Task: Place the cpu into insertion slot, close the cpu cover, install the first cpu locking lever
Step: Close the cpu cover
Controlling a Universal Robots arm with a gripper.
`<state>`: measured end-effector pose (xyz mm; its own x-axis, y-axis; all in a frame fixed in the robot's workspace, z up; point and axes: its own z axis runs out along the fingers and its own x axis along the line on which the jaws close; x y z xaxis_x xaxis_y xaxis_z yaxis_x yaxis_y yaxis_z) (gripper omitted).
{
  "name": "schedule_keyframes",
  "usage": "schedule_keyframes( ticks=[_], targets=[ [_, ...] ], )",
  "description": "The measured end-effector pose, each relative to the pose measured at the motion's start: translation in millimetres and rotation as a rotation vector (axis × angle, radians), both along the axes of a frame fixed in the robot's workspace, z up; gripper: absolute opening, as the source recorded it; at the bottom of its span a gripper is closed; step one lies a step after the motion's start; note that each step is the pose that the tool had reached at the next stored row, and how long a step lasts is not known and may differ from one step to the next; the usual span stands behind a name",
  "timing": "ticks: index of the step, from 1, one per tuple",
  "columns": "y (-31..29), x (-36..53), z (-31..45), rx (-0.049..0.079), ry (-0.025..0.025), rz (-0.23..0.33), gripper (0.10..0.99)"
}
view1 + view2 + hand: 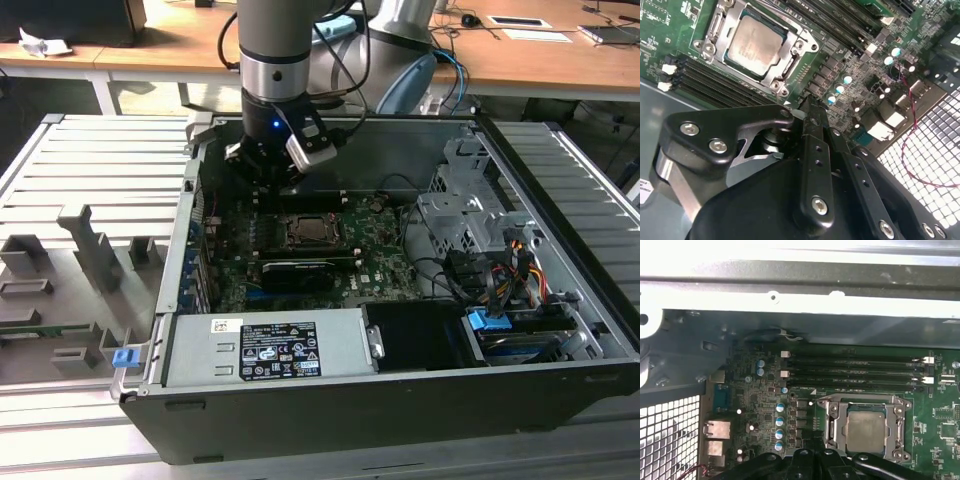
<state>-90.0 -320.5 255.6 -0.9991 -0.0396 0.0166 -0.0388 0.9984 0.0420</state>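
jaws are pressing together, gripping nothing, gripper [810, 107] hovering over the green board [765, 400] beside the chip [866, 432]. metal cover [833, 426] is lying flat around its edges.

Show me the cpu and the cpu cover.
Square tan-silver cpu [866, 432]: first wrist view, centre of its face.
Silvery-grey metal cpu cover [835, 427]: first wrist view, one side bar of its frame.

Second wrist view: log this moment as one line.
cpu: seated, face up | cpu cover: lying down around cpu | end effector: close beside cpu cover, off the cpu
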Motion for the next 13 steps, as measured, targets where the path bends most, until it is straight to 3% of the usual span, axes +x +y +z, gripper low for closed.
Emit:
schedule_keyframes(
  ticks=[13],
  targets=[
    [1.8,-12.6,0.0,0.000,0.0001,0.000,0.106]
  ],
)
